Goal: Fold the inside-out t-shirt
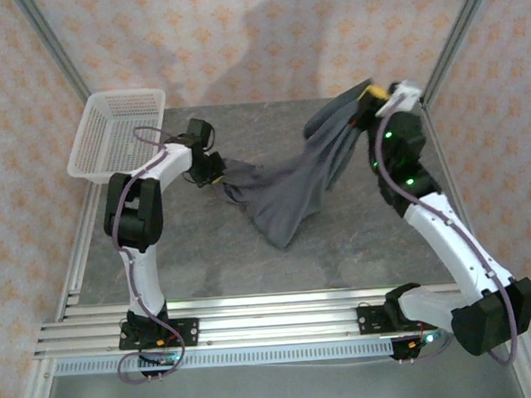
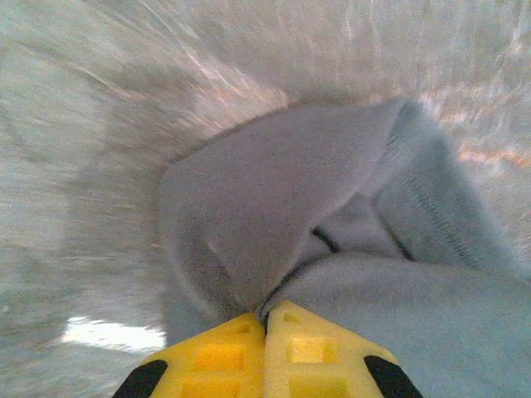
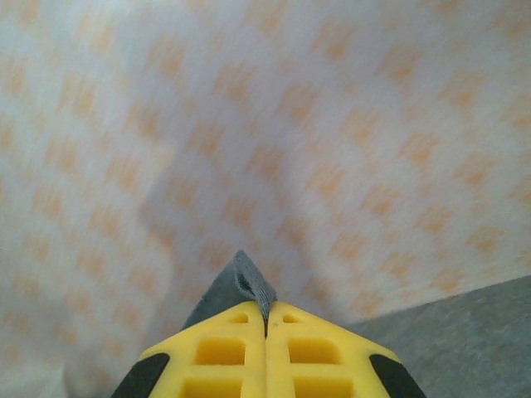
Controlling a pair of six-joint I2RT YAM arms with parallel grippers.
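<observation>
Two arms share a grey worktop [image 1: 206, 257], across which the slate-grey t-shirt [image 1: 292, 193] hangs stretched, one end raised at the far right corner, its middle drooping to the surface. A white mesh basket [image 1: 124, 94] sits at the far left (apart from the cloth). The left fingers [image 2: 274, 325] pinch a bunched fold low down; the right fingers [image 3: 259, 325] pinch a cloth edge up high.

No words, brands or numbers can be read. The t-shirt [image 1: 292, 197] shows plain grey cloth. The wallpaper [image 1: 238, 38] at twelve o'clock carries only orange motifs.
</observation>
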